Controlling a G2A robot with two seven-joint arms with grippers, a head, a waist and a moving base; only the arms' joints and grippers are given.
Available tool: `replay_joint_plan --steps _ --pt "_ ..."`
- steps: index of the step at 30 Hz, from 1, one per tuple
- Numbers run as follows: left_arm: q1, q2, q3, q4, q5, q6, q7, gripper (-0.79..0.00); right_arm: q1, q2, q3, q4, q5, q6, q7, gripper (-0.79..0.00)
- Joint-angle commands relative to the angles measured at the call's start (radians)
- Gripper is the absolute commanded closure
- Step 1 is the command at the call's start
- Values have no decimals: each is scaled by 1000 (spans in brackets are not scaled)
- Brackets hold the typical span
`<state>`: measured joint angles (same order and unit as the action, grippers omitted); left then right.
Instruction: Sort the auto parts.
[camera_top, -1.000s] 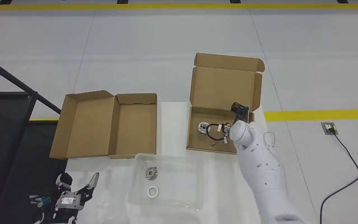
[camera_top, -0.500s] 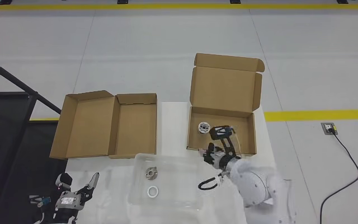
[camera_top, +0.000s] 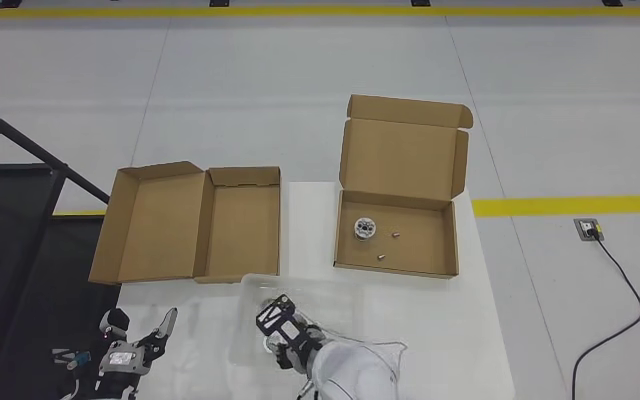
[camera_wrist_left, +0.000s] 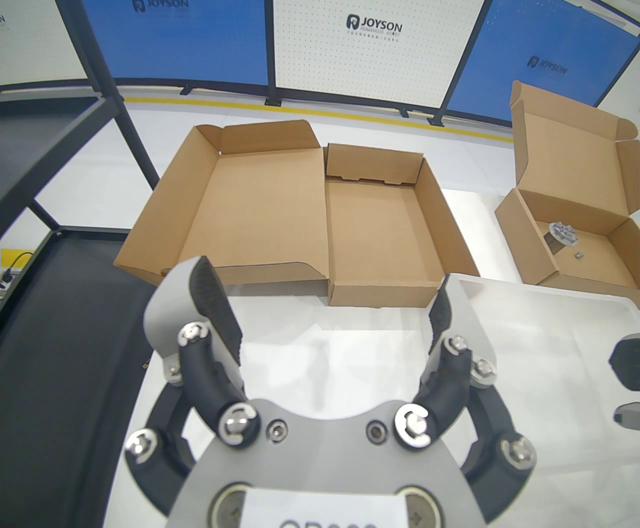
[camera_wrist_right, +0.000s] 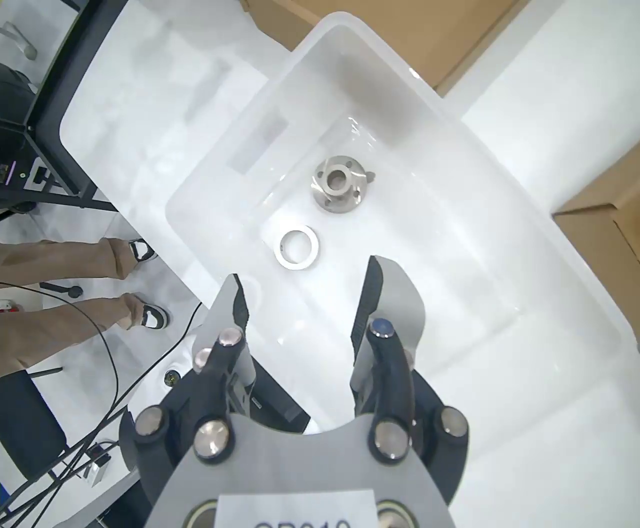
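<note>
So the right end effector (camera_wrist_right: 305, 274) was over in the cardboard box (camera_top: 400, 160) past the clear tub's (camera_top: 330, 282) far right corner a second ago, and now it has swung all the way back and hangs over the tub's left half (camera_top: 275, 315). Its jaws are spread wide with nothing between them. My guess is it just finished a drop-off and is lining up for the next pick.

Two parts are left in the tub: a flat ring (camera_wrist_right: 296, 248) almost straight under the fingertips, and a flanged hub (camera_wrist_right: 338, 183) just beyond it. The ring looks like the next target. It's thin and flat on the tub floor, so it might be fiddly to pinch.

That box holds a round metal part (camera_top: 364, 229) and two tiny bits (camera_top: 396, 235) (camera_top: 381, 257).

The left end effector (camera_wrist_left: 325, 272) hasn't budged. It's off the tub's left side at the worktop (camera_top: 310, 220) edge, jaws wide and carrying nothing.
</note>
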<state>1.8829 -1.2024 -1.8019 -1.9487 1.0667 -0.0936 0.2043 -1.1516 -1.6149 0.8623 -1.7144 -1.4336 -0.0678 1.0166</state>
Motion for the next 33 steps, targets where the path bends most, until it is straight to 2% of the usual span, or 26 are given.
replay_joint_plan --steps 1,2,3,18,22,26,29,33 --pt "0 0 0 0 0 0 0 -785 56 -13 -25 87 40 7 -18 -533" --pt "0 0 0 0 0 0 0 -785 83 -21 -36 121 52 21 -28 -683" --pt "0 0 0 0 0 0 0 -785 105 -27 -45 151 65 33 -31 -785" --pt "0 0 0 0 0 0 0 -785 114 -31 -47 188 81 37 -46 -785" --pt "-6 -1 2 -3 15 -6 -10 -785 107 -21 -82 184 -33 -52 -173 -785" --pt "-7 -3 3 -1 22 -10 -2 -785 83 -6 -81 169 -126 -115 -246 -785" --pt "-6 -5 4 -4 20 -14 10 -785 100 -3 -84 207 -167 -146 -274 -785" --pt "-2 -7 5 -9 25 -20 17 -785 162 -12 -90 304 -148 -195 -319 -785"
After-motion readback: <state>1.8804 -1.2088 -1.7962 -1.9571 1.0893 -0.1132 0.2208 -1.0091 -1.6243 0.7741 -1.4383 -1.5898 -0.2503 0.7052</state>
